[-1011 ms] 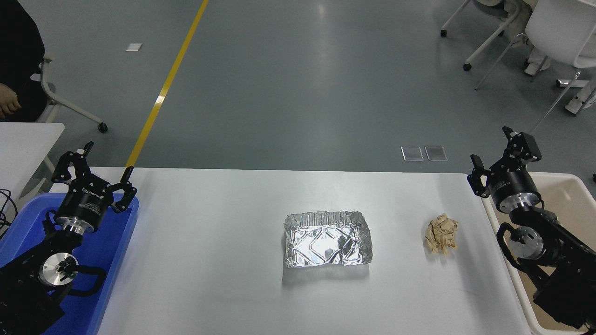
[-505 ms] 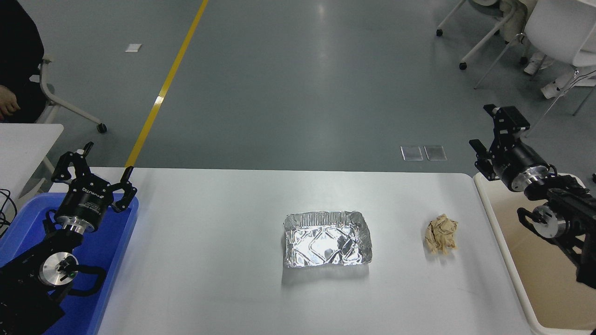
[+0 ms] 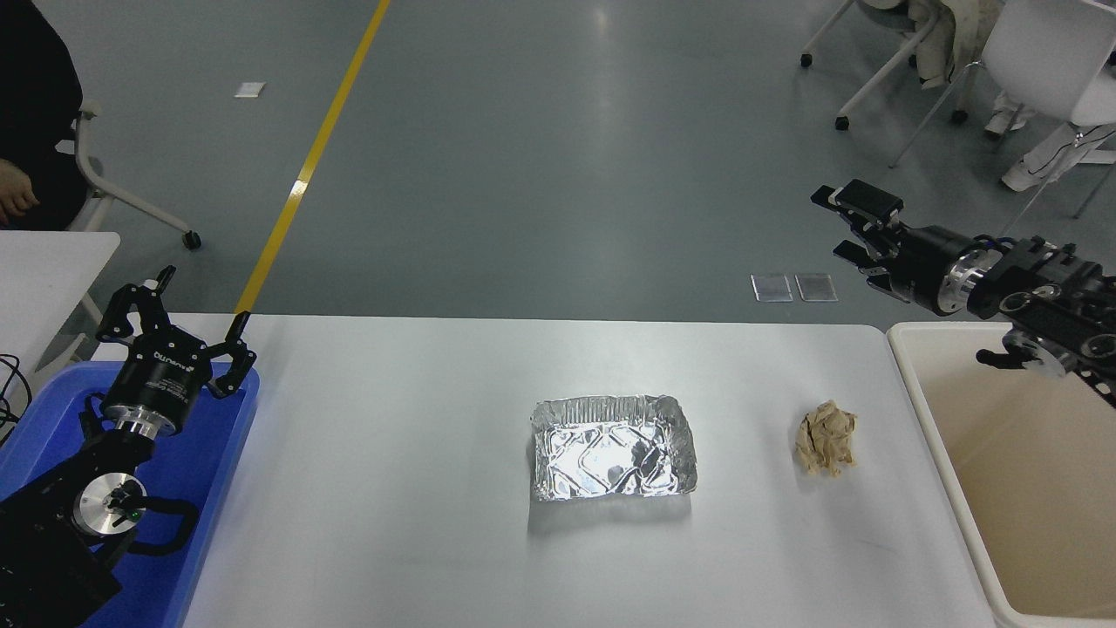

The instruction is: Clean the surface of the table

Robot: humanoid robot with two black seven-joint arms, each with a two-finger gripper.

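Observation:
The white table surface (image 3: 392, 488) fills the lower middle of the head view. A foil tray (image 3: 613, 447) lies near its centre. A crumpled beige paper ball (image 3: 826, 436) lies to the tray's right. My right gripper (image 3: 841, 225) is open and empty. It is raised high beyond the table's far right corner, pointing left, well above and behind the paper ball. My left gripper (image 3: 174, 314) is open and parked over the blue bin at the lower left.
A blue plastic bin (image 3: 205, 471) stands at the table's left edge. A beige bin (image 3: 1011, 471) stands at its right edge. A smaller white table (image 3: 44, 270) and a seated person (image 3: 26, 105) are at the far left. White chairs (image 3: 1029, 52) stand at the top right.
My right arm has risen from over the beige bin and swung up and to the left. Its open gripper now points left. The left arm, tray and paper have not moved.

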